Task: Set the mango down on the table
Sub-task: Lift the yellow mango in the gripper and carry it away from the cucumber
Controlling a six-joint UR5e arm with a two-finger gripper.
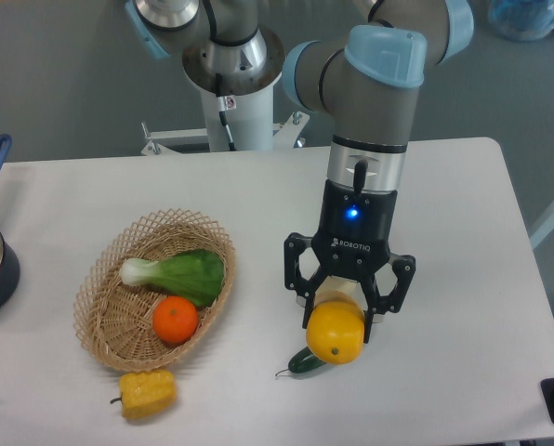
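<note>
Nearest, yellow bell pepper lying on table (463, 279). Beyond, fingers (336, 321) pinching mango (335, 334) high above table.

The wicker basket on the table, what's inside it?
Inside the wicker basket lie a leafy green bok choy and a round orange, touching each other. Whatever sits beneath them is covered. The yellow bell pepper lies outside, by the rim.
</note>
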